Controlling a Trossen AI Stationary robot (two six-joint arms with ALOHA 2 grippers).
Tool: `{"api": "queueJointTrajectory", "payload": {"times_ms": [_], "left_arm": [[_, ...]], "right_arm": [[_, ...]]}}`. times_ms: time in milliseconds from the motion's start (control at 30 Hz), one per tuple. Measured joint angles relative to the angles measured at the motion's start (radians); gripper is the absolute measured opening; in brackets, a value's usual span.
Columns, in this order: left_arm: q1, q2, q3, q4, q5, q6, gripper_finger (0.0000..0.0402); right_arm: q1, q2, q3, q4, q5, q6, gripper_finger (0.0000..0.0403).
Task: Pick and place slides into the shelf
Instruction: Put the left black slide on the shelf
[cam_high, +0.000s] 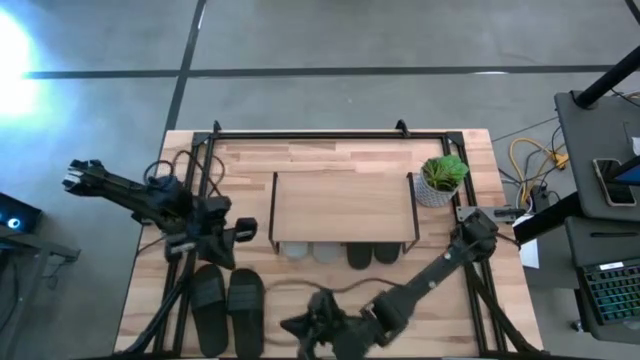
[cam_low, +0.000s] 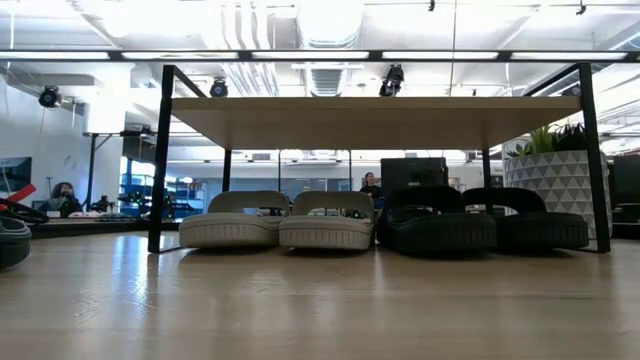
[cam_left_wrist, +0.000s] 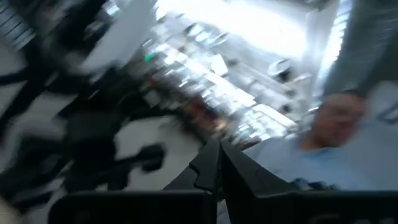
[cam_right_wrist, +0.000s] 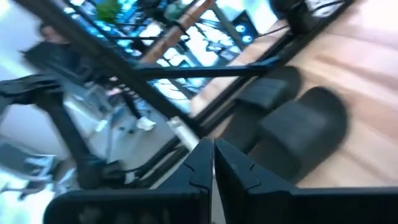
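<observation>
The shelf (cam_high: 345, 205) stands mid-table, its light-wood top board (cam_low: 375, 120) on thin black legs. Under it, a light grey pair of slides (cam_low: 275, 220) and a black pair (cam_low: 485, 220) rest sole-down on the table. Two more black slides (cam_high: 210, 298) (cam_high: 246, 305) lie side by side near the front left, and they also show in the right wrist view (cam_right_wrist: 298, 134). My left gripper (cam_high: 243, 231) is shut, raised above the table just beyond those two slides. My right gripper (cam_high: 297, 325) is shut and holds nothing, hovering at the front edge to their right.
A potted plant (cam_high: 440, 180) in a white pot stands right of the shelf. A black metal frame (cam_high: 330, 133) runs around the table's far side and corners. Cables (cam_high: 530, 160) and a laptop (cam_high: 612, 290) lie off the right edge. A person (cam_left_wrist: 336, 143) shows beyond the table.
</observation>
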Motion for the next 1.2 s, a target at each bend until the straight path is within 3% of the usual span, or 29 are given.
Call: {"api": "queueJointTrajectory", "payload": {"times_ms": [167,300,467,600,700,800,967,1200], "left_arm": [[0.003,-0.142,-0.012,-0.318,-0.056,0.107,0.0],[0.002,-0.289,-0.012,-0.503,-0.089,0.194,0.0],[0.003,-0.509,-0.005,-0.787,-0.229,0.219,0.0],[0.003,-0.618,0.002,-0.94,-0.273,0.202,0.0],[0.003,-0.608,-0.011,-1.005,-0.244,0.142,0.0],[0.003,-0.557,-0.003,-1.039,-0.139,0.08,0.0],[0.003,-0.436,0.01,-1.313,0.004,0.07,0.0],[0.002,-0.344,0.002,-1.779,-0.029,0.147,0.0]], "right_arm": [[-0.079,0.002,-0.017,-0.087,-0.096,0.091,0.0008],[-0.102,0.0,-0.018,-0.104,-0.098,0.089,0.0008],[-0.122,-0.01,-0.018,-0.135,-0.14,0.084,0.0008],[-0.141,-0.011,-0.018,-0.179,-0.183,0.121,0.0008],[-0.144,-0.014,-0.018,-0.244,-0.183,0.186,0.0008],[-0.143,-0.025,-0.018,-0.342,-0.184,0.28,0.0009],[-0.129,-0.045,-0.018,-0.487,-0.201,0.405,0.0018],[-0.085,-0.051,-0.022,-0.573,-0.299,0.506,0.0092]]}}
